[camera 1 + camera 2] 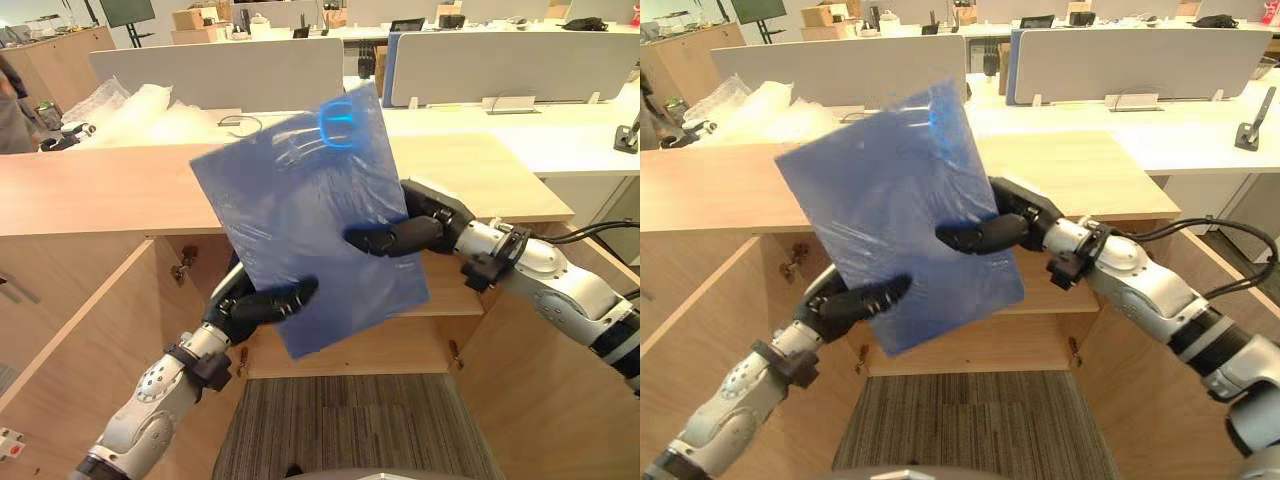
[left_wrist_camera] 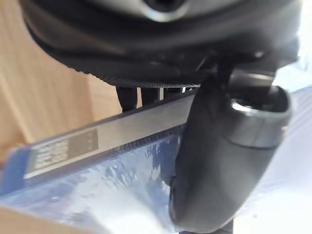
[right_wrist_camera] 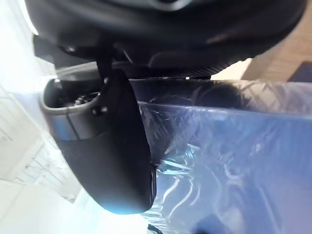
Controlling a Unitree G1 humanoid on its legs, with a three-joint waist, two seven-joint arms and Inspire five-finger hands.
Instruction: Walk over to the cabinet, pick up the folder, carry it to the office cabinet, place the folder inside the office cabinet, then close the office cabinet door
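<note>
The left hand (image 2: 161,44) was a dark bulk along one edge, pinching the blue folder (image 2: 97,195). Its thick thumb (image 2: 214,170) lay pressed flat on the folder's glossy, see-through face. The fingers (image 2: 127,97) reached down behind the far side, and only short dark stubs of them showed past the edge. A pale strip (image 2: 141,126) ran along that edge, carrying a grey label too blurred to read. Beyond stood a light wooden panel (image 2: 44,87) — plain, close behind the folder.
</note>
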